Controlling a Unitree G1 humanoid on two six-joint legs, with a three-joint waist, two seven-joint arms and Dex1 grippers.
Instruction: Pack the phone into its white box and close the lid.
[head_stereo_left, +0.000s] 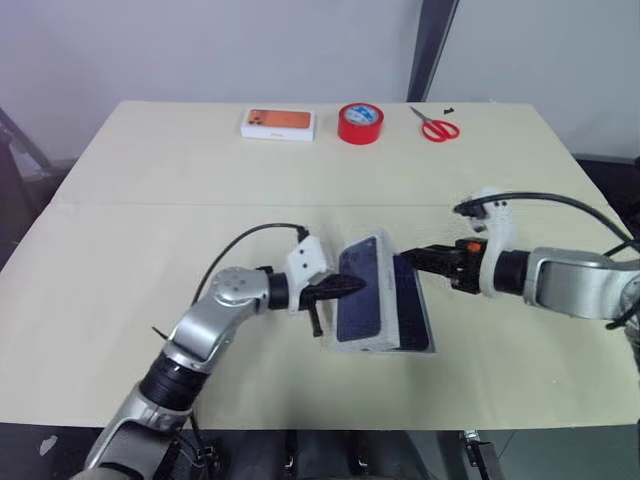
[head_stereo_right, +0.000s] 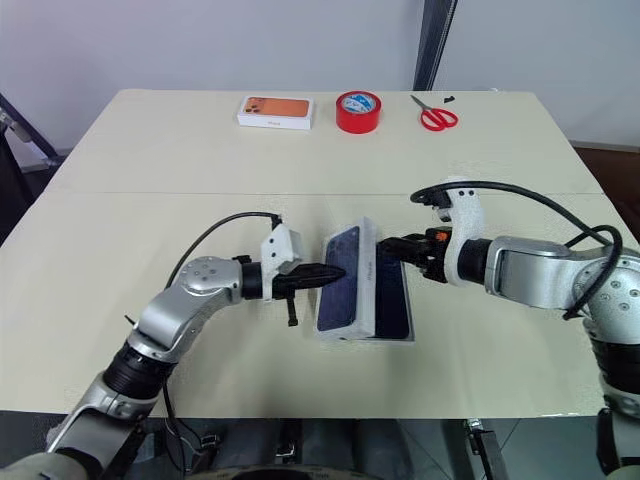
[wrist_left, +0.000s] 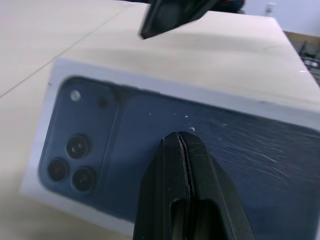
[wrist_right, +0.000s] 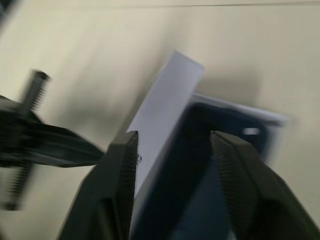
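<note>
At the near middle of the table (head_stereo_left: 120, 180), the lid (head_stereo_left: 362, 288) stands tilted on its long edge over the white box (head_stereo_left: 425, 340), where the phone (head_stereo_left: 408, 302) lies dark and flat; its long axis runs from the near edge toward the far edge, printed face to the robot's left. The left gripper (head_stereo_left: 352, 286), fingers pressed together, props that printed face with its tips, seemingly to tip the lid shut, while the right gripper (head_stereo_left: 412, 258), fingers parted and holding nothing, sits by the lid's upper edge. Well beyond lie the orange-phone box (head_stereo_left: 278, 123), red tape roll (head_stereo_left: 360, 123) and scissors (head_stereo_left: 436, 126).
</note>
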